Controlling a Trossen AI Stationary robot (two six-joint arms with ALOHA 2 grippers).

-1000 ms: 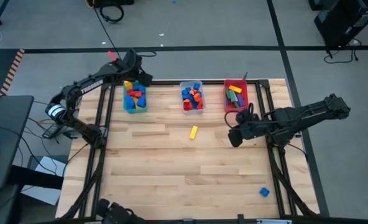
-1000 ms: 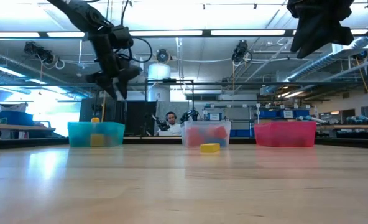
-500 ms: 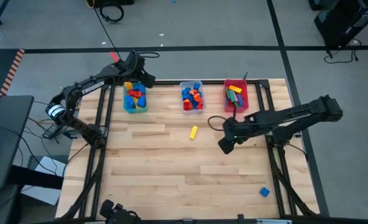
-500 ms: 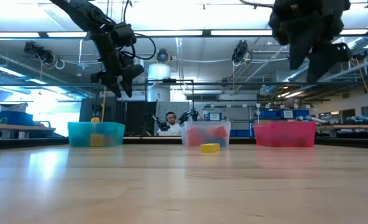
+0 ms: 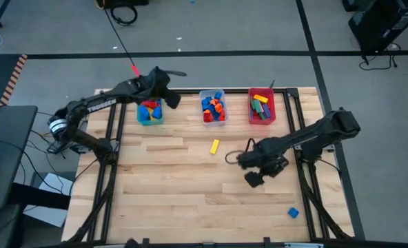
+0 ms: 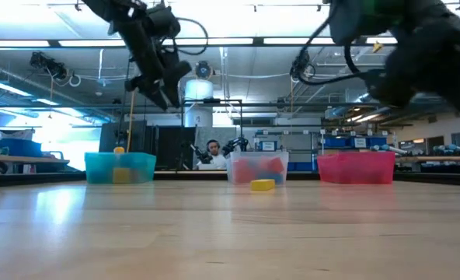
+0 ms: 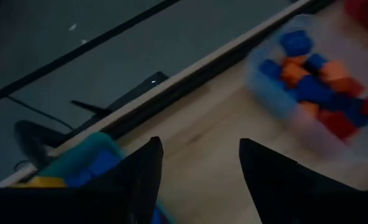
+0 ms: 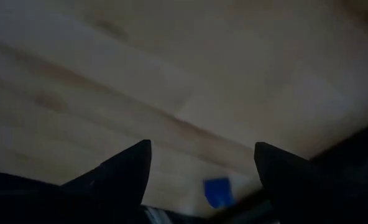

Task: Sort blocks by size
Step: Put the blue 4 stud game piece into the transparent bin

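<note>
Two robot arms over a wooden table [image 5: 190, 193] with three bins of toy blocks along its far edge.

Nearest, a lone blue block [image 5: 293, 213] lies at the near right of the table; the right wrist view also shows it [image 8: 218, 190] past that arm's spread fingers. The right gripper [image 5: 253, 179], jaws wide and empty, now hangs over the table's middle right; a second ago it was farther back, just in front of the red bin [image 5: 262, 118]. A yellow block [image 5: 215, 145] lies alone where it was, in front of the clear bin [image 5: 213, 119]. Farthest, the left gripper [image 5: 171, 100], jaws parted and empty, has shifted right from above the teal bin [image 5: 149, 118] towards the gap between the teal and clear bins. All three bins hold mixed blocks.
</note>
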